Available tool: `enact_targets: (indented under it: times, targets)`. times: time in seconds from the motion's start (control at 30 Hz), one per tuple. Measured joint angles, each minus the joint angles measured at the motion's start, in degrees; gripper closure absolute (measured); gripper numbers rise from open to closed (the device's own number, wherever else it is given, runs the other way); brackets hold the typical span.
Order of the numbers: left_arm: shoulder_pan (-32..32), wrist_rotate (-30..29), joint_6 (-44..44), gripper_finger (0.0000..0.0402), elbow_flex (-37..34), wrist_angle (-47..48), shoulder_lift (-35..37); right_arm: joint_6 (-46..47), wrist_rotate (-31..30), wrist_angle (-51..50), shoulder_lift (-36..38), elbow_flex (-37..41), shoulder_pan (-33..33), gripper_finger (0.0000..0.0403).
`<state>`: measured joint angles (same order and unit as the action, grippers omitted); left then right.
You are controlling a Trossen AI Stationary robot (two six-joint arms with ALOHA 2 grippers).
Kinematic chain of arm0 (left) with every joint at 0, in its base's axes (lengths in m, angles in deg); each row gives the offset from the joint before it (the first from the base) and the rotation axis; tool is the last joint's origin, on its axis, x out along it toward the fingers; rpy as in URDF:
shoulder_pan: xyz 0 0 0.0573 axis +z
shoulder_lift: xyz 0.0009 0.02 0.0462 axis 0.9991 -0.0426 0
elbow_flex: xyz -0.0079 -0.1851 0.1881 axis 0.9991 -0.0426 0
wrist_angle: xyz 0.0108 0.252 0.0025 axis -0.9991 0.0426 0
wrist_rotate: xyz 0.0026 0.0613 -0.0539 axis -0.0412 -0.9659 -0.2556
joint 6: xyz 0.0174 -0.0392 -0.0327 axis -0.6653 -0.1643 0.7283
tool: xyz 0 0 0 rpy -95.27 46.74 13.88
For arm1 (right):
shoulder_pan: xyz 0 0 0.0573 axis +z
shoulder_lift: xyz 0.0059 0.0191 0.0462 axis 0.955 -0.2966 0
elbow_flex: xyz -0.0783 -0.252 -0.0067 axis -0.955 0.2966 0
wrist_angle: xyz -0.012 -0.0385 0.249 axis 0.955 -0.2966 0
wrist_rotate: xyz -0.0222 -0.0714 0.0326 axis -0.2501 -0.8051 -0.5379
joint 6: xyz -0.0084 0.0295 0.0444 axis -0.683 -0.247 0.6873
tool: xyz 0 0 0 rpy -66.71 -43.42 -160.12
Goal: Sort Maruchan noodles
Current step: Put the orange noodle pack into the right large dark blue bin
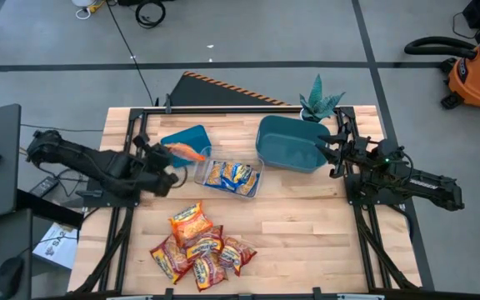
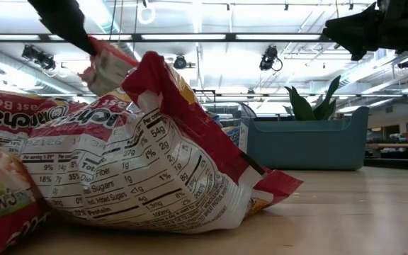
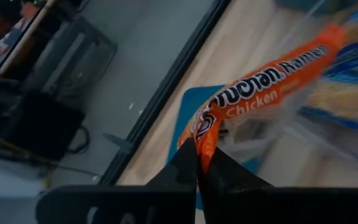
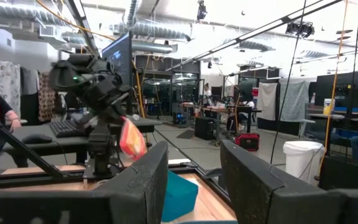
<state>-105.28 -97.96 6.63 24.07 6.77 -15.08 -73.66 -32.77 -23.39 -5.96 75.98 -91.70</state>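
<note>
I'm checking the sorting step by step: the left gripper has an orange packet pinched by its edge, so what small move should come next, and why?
Probably carry it the last bit over the small teal bin and let go. The left gripper is shut on the orange packet, which hangs at that bin's edge, beside the clear tray of blue-and-yellow packets. The right gripper waits, open, by the large teal bin.

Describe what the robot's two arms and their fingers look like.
Both arms are dark, nearly black, built of jointed segments. The left arm has chunky rounded housings. The right arm shows a small green light near its wrist. The left gripper has flat black fingers tapering to narrow tips; the right gripper has broad, blocky matte fingers.
</note>
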Motion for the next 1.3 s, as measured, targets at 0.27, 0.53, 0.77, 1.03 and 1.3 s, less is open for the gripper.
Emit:
enact_targets:
  times: [0.27, 0.53, 0.77, 1.03, 1.3]
  targets:
    - [14.2, 5.5, -16.9, 0.0397, -0.7, -7.3, -0.2, -0.1, 0.0, 0.5, 0.0, 0.0, 0.0, 0.0250]
    - [26.8, 23.9, -37.0, 0.0397, -1.4, -34.3, -0.2, -0.1, 0.0, 0.6, 0.0, 0.0, 0.0, 0.0250]
    - [32.4, 32.7, -43.9, 0.0397, -1.3, -52.1, -2.3, 1.1, 0.0, 1.4, 0.0, 0.0, 0.0, 0.0250]
    - [34.7, 40.1, -47.3, 0.0397, 4.7, -58.0, -13.3, 1.4, 0.0, 1.3, 0.0, 0.0, 0.0, 0.0250]
    - [36.8, 45.5, -53.8, 0.0397, 18.5, -57.3, -26.3, 1.4, 0.0, 1.2, 0.0, 0.0, 0.0, 0.0250]
